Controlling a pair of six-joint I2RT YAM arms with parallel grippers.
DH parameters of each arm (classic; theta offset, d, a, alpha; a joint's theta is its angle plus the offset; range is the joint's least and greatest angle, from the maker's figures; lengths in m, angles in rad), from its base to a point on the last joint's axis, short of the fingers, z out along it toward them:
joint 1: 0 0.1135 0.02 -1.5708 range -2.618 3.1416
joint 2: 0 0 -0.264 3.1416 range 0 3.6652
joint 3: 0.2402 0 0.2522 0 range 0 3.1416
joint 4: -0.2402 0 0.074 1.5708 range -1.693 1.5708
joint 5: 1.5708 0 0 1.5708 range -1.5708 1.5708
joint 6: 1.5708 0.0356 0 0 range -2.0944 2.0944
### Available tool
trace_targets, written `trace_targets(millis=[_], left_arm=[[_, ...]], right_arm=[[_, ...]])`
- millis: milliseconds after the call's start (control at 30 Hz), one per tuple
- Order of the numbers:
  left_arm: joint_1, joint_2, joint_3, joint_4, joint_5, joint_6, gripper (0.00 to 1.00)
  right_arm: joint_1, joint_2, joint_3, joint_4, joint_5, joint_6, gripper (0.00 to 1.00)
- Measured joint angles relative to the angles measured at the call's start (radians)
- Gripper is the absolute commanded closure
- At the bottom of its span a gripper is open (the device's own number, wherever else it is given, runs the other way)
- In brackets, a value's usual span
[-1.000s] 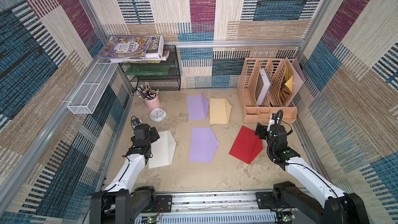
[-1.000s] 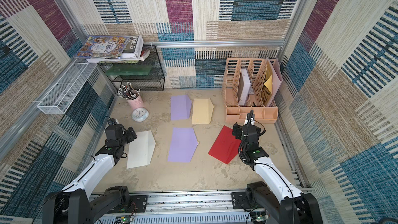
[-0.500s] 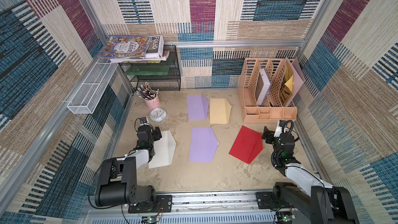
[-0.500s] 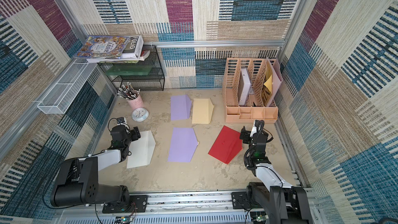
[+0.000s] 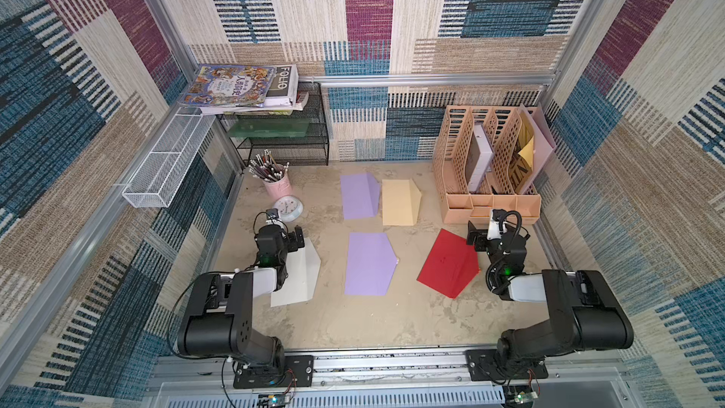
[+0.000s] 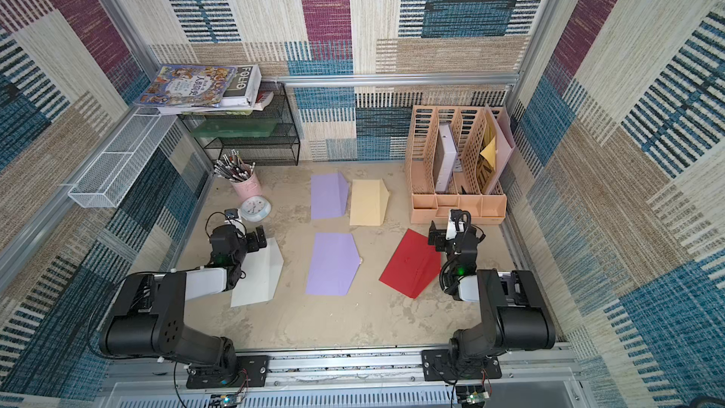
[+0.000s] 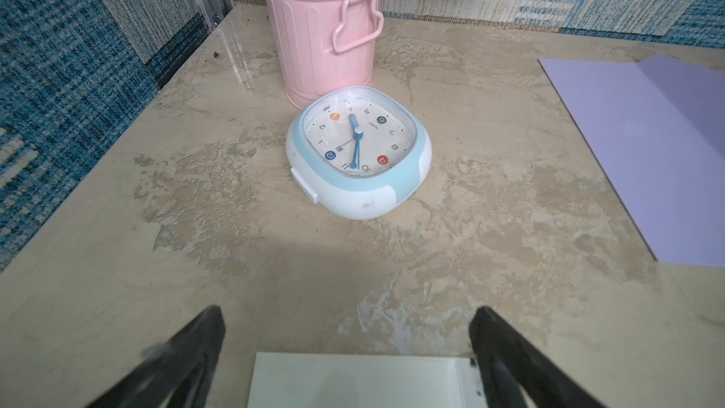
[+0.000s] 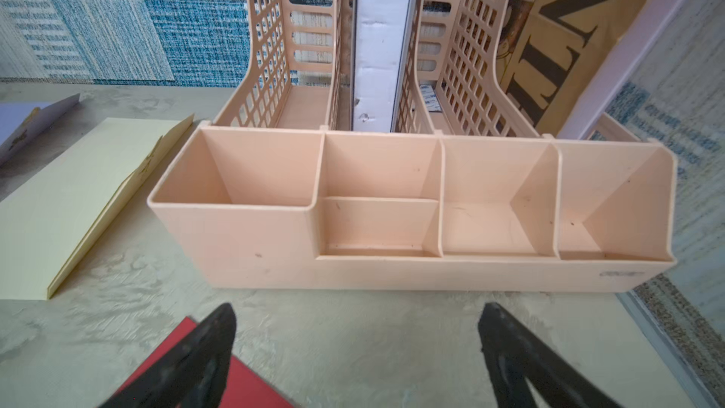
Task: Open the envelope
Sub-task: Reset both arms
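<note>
The black left arm [image 5: 219,308] and right arm [image 5: 576,308] have folded. A second ago each stretched long and low away from the grey metal base rail [image 5: 392,363]; now their elbows have come forward, bunched just above that rail. The left gripper [image 7: 347,310] has edged toward the rail's middle, further over the white paper envelope [image 5: 302,272].

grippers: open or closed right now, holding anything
Left gripper: open, holding nothing.
Right gripper: open, holding nothing.

L pincer [image 7: 347,351] & R pincer [image 8: 357,351] both agape, arms folded low.
</note>
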Motion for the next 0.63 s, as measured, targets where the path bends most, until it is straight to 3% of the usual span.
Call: trace_targets(millis=[633], left_arm=[[-0.01, 0.016, -0.011, 0.034, -0.019, 0.018, 0.01]], right_arm=[[0.001, 0.001, 0.004, -0.012, 0.003, -0.004, 0.04]])
